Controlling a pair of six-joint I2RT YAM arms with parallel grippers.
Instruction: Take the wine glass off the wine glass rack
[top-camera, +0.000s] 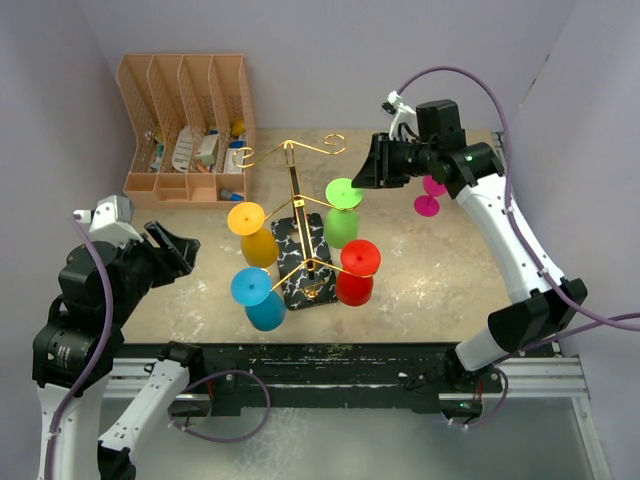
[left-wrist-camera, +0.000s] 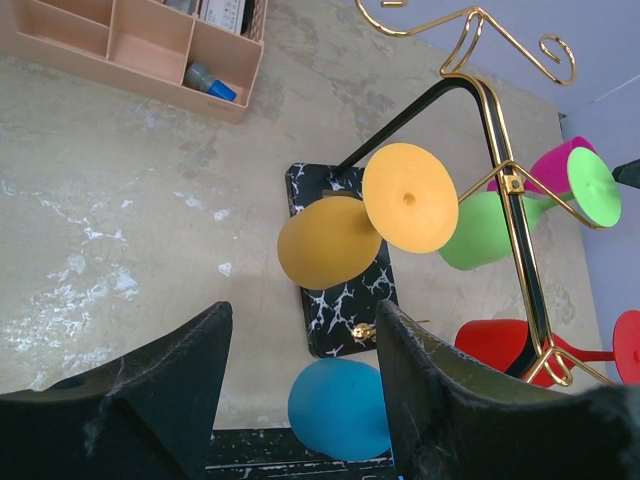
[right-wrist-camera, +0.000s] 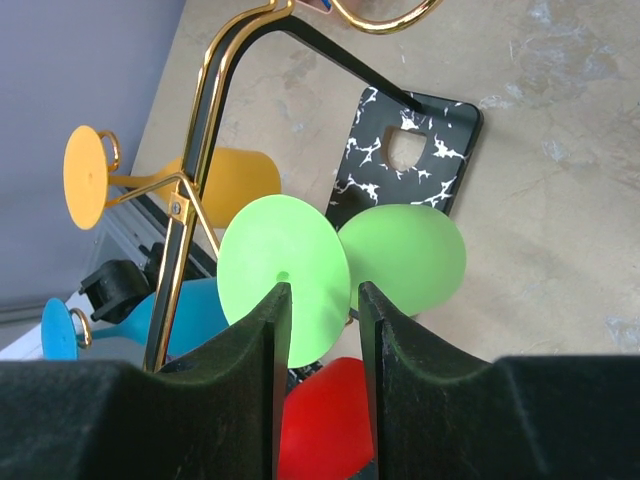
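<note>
Evidently readying a grasp, the right gripper (top-camera: 358, 172), jaws slightly apart, lines up on the green wine glass (top-camera: 343, 210) hanging right of centre; the left gripper (top-camera: 183, 250) waits open, lower left.

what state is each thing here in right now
wine glass rack, upright, four glasses hanging
green wine glass, hanging, bowl down
yellow wine glass, hanging, bowl down
blue wine glass, hanging, bowl down
red wine glass, hanging, bowl down
magenta wine glass, off the rack
desk organiser, holding items
left gripper, open, empty
right gripper, open, empty
</note>
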